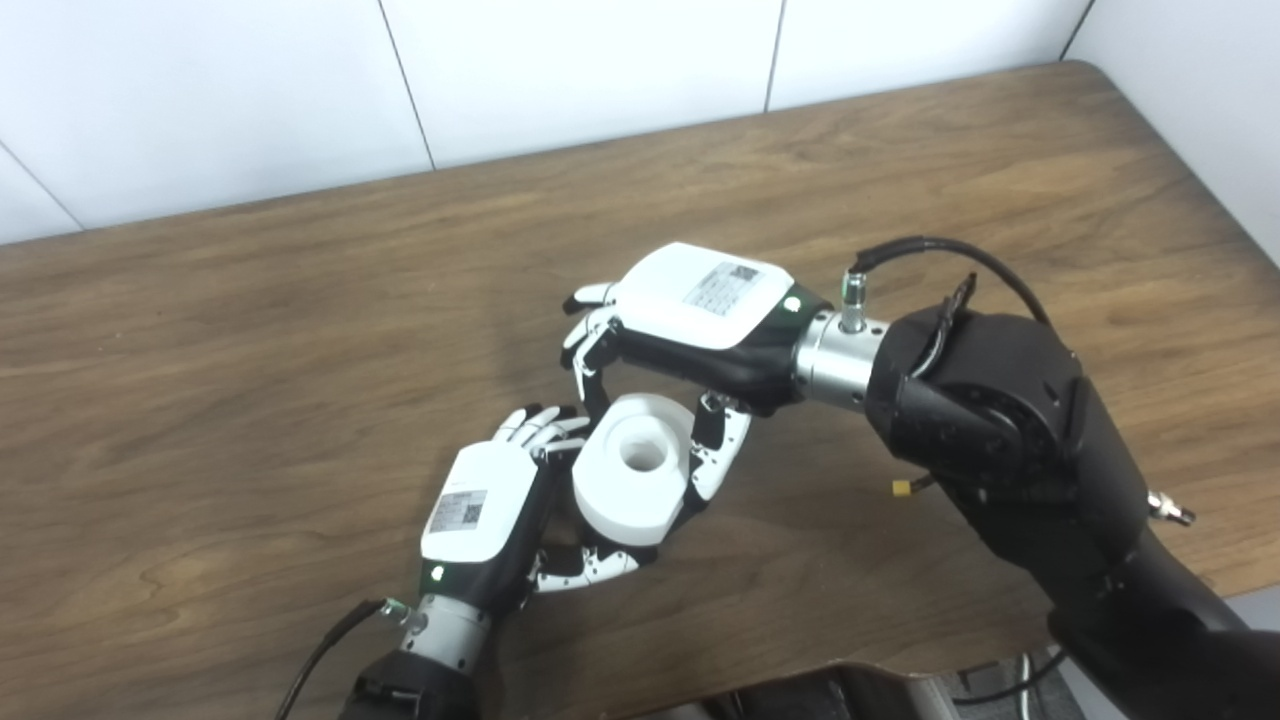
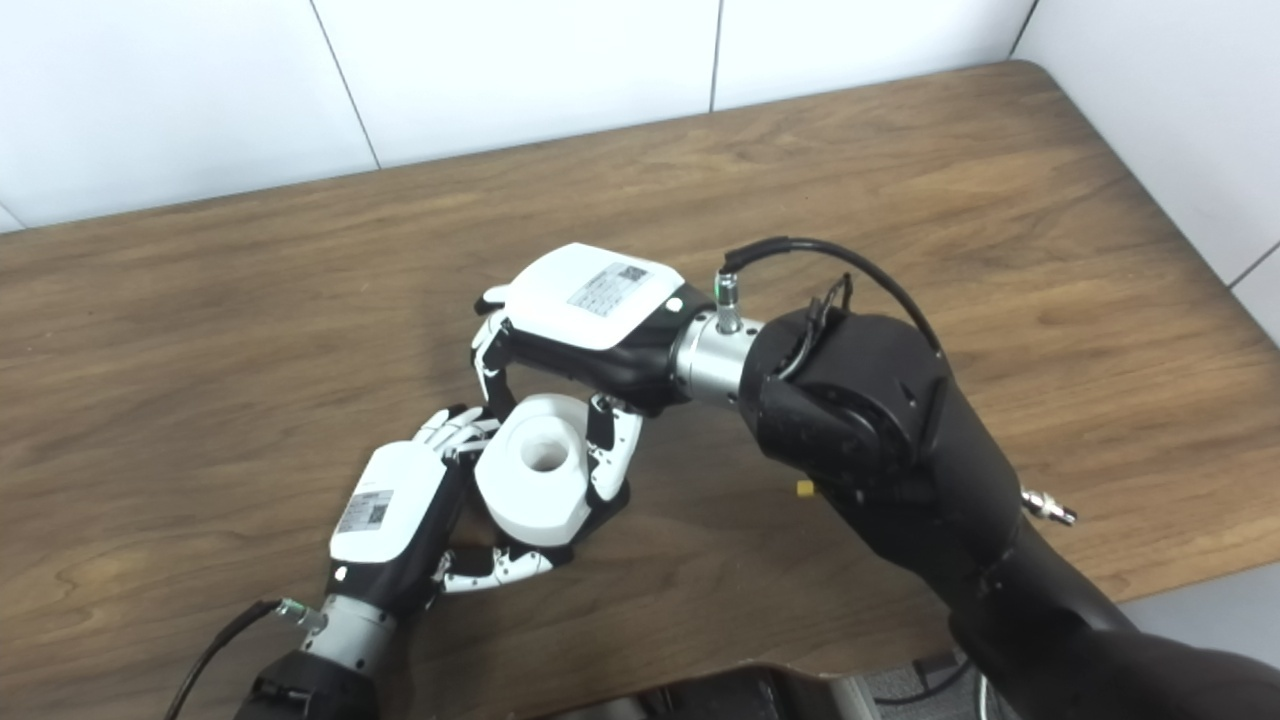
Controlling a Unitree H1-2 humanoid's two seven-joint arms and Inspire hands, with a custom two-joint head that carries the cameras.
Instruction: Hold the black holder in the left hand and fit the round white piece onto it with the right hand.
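Observation:
The round white piece is a thick ring with a centre hole, seen from above near the table's front middle; it also shows in the right eye view. My left hand wraps around it from below and the left. The black holder is almost wholly hidden under the white piece; only a dark edge shows at its lower right. My right hand reaches in from the right, above the piece. Its fingers are on the far side and its thumb on the right side, closed on the piece.
The wooden table bears nothing else. A white tiled wall runs behind it and along the right. The table's front edge is close below my left wrist. A black cable loops over my right wrist.

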